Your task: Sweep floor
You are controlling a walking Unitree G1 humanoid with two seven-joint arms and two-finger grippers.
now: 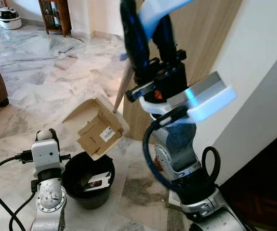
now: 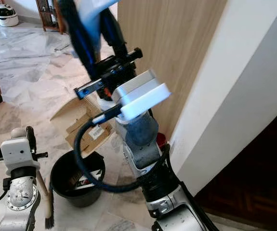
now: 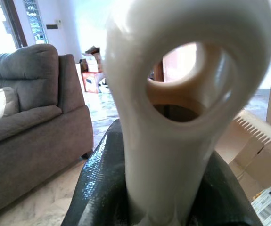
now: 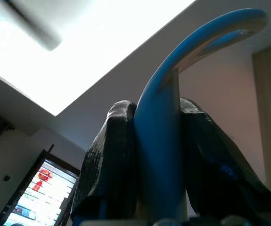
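— While that beige plastic dustpan [image 1: 87,108] hangs tipped like this, what could go wrong?

— Spillage, I'd judge. The brown cardboard scraps [image 1: 99,132] lie at its lip, and the round black plastic bucket [image 1: 97,197] sits at 6 o'clock from it, only partly underneath. If the pan tilts too fast or swings toward 3 o'clock, pieces may miss the bucket and land on the marble floor [image 1: 42,72].

— And the claws?

— The right gripper [image 4: 156,155] is clamped narrow on the curved blue plastic handle [image 4: 196,42], a finger pressed to each side. The left gripper [image 3: 159,188], at 8 o'clock in the head view, grips the cream plastic brush handle [image 3: 163,155] just below its hanging hole.

— Any risk there?

— A slipping blue handle would let the pan twist.
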